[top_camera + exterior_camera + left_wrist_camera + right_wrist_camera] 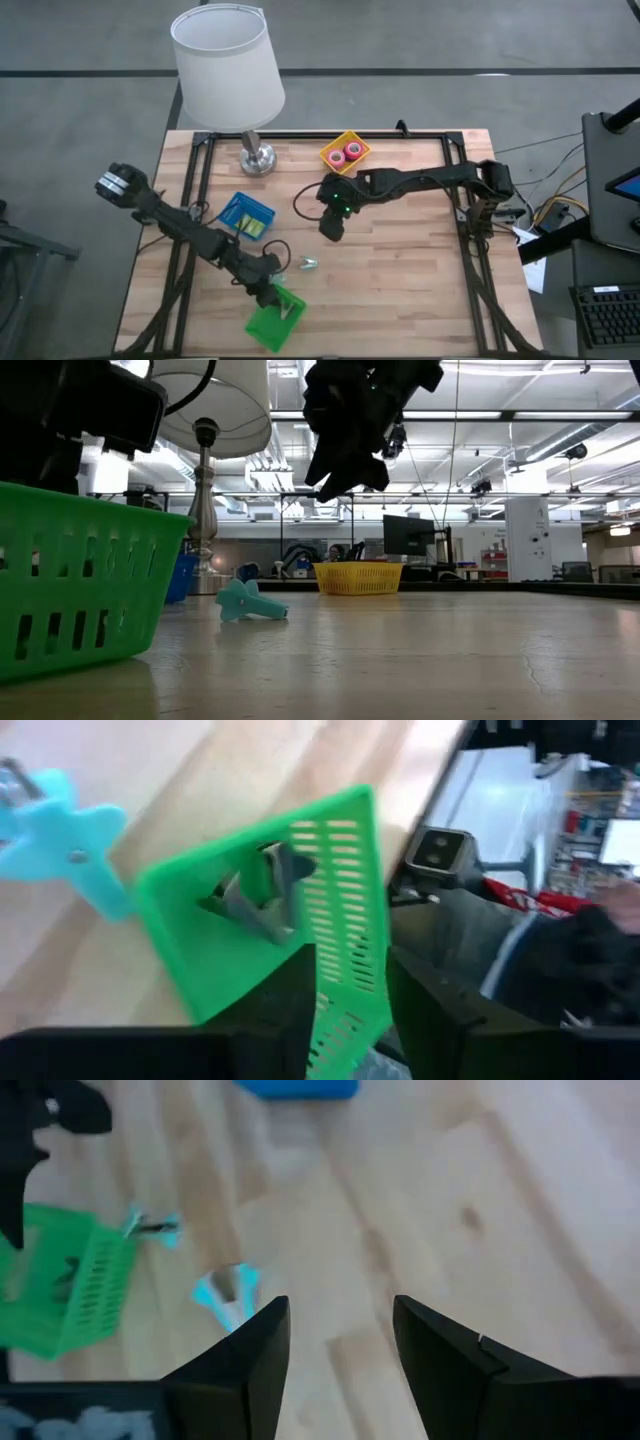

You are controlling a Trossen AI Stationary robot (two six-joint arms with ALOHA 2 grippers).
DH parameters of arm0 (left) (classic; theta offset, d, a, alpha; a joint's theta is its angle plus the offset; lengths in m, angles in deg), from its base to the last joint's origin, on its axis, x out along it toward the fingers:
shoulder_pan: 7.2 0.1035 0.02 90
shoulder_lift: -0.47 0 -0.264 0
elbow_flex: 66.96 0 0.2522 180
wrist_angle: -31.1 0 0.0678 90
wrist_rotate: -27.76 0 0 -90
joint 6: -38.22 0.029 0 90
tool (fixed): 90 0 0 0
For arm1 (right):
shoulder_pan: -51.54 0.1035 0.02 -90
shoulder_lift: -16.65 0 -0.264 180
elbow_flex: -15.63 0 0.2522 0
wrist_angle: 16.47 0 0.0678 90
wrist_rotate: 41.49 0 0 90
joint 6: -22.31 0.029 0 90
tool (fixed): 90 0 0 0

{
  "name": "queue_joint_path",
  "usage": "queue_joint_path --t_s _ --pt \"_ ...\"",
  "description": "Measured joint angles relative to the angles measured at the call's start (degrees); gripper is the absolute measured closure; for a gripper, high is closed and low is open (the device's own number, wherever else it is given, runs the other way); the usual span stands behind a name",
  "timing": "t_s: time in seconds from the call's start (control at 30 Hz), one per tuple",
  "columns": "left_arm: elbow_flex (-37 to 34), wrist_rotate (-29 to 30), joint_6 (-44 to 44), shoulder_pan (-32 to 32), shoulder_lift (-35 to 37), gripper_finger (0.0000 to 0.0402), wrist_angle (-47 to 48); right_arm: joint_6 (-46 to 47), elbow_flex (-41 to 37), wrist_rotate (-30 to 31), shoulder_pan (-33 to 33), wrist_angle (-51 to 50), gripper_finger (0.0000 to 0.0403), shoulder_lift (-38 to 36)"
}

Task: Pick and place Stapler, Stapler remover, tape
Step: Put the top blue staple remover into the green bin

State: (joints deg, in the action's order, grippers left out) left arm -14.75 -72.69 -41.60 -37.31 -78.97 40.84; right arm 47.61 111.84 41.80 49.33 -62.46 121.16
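A green basket (272, 325) stands near the table's front edge with a grey stapler-like piece (260, 895) inside. My left gripper (272, 296) is open over the basket's rim. A teal stapler remover (308, 264) lies on the wood just beyond the basket and also shows in the low view (250, 603). The right wrist view shows it (225, 1295) and a second small teal piece (150, 1227). My right gripper (330, 228) is open and empty, above the table's middle. Pink and red tape rolls (345, 154) lie in a yellow basket. My left gripper has its fingers open, coming from above at a slant. I cannot tell whether the fingers touch the green basket's wall.
A blue basket (246, 214) with lime-green pieces stands left of centre. A lamp with a white shade (228, 62) and a metal foot (256, 160) stands at the far left. The yellow basket (362, 143) is at the far middle. Bare wood lies to the right.
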Motion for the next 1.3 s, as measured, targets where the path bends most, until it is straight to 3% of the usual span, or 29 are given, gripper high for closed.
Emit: queue_joint_path --t_s 0.13,0.3,0.73,0.97,1.3 --pt "0.67 -0.63 0.65 0.00 2.50 0.0255 -0.23 -0.02 -0.01 -5.56 1.20 3.03 0.0238 2.59" --pt "0.84 1.07 1.81 0.70 7.14 0.0249 -0.30 -0.24 -0.02 -5.89 3.26 6.82 0.0247 6.87" --pt "0.79 15.48 9.10 1.66 18.05 0.0252 0.37 -0.24 1.53 -5.62 7.39 10.30 0.0266 15.64" --pt "0.76 16.45 10.47 1.66 19.06 0.0252 2.43 -3.26 1.55 -5.34 7.64 14.53 0.0264 17.38" --pt "0.72 16.53 9.71 1.64 19.06 0.0252 3.93 -3.08 1.55 -5.31 7.69 16.67 0.0224 17.92"
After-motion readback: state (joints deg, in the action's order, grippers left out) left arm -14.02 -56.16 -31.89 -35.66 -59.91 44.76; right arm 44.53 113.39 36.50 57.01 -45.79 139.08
